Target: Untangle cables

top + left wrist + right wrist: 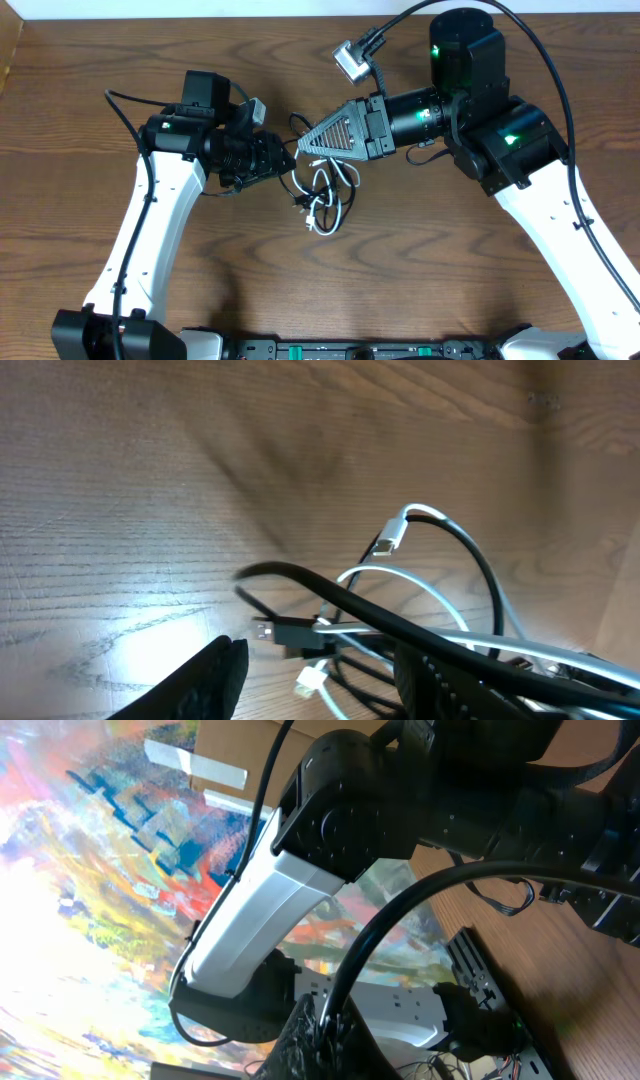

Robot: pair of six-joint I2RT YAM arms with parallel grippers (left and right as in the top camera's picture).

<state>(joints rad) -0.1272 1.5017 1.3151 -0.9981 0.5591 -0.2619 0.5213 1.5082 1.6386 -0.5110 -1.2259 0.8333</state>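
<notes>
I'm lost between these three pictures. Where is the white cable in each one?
Overhead: the white cable hangs in loops near the picture's middle.
Left wrist: it arcs across just right of centre, tangled with the black cables.
Right wrist: not in it.
Shared landmark: the wooden table, seen in all three.

counter (420,250) | cables (322,195) hanging above mid-counter | left claw (283,160) just left of cables | right claw (303,147) just above cables, near left claw, one strand in it
</notes>
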